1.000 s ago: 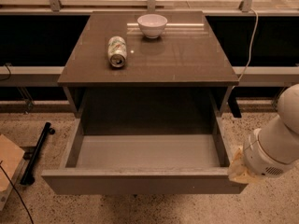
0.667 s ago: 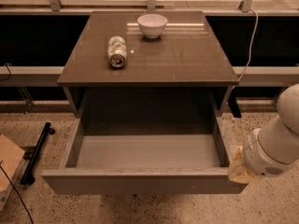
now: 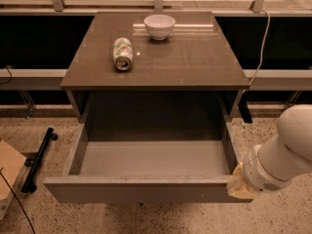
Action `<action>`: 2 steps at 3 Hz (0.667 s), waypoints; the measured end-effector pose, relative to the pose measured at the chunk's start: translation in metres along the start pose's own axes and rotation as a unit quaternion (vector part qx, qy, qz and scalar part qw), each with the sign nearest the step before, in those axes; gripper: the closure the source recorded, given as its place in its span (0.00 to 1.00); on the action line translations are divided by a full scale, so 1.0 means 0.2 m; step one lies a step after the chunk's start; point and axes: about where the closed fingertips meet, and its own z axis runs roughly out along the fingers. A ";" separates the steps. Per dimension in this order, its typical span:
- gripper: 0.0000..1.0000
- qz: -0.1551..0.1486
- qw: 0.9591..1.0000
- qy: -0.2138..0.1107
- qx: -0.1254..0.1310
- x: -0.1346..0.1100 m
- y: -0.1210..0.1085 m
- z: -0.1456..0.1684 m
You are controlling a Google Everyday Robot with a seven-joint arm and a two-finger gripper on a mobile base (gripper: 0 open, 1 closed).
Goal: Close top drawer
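The top drawer (image 3: 146,189) stands pulled far out under the tabletop (image 3: 195,62). It has a flat grey-brown front panel, thin side walls and a bare pale grey floor (image 3: 153,157). Nothing lies in it. My white arm (image 3: 287,150) comes in from the right. My gripper (image 3: 239,183) sits at the right end of the drawer's front panel, against its corner.
A white bowl (image 3: 159,26) and a can lying on its side (image 3: 122,53) rest on the tabletop. A black bar (image 3: 39,157) and a cardboard piece (image 3: 9,172) lie on the speckled floor at the left. A cable (image 3: 263,38) hangs at the back right.
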 end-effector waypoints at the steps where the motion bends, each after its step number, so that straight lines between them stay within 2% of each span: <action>1: 1.00 0.006 1.000 -0.030 -0.007 -0.01 -0.03 0.14; 2: 1.00 0.009 0.999 -0.049 -0.005 -0.03 -0.06 0.18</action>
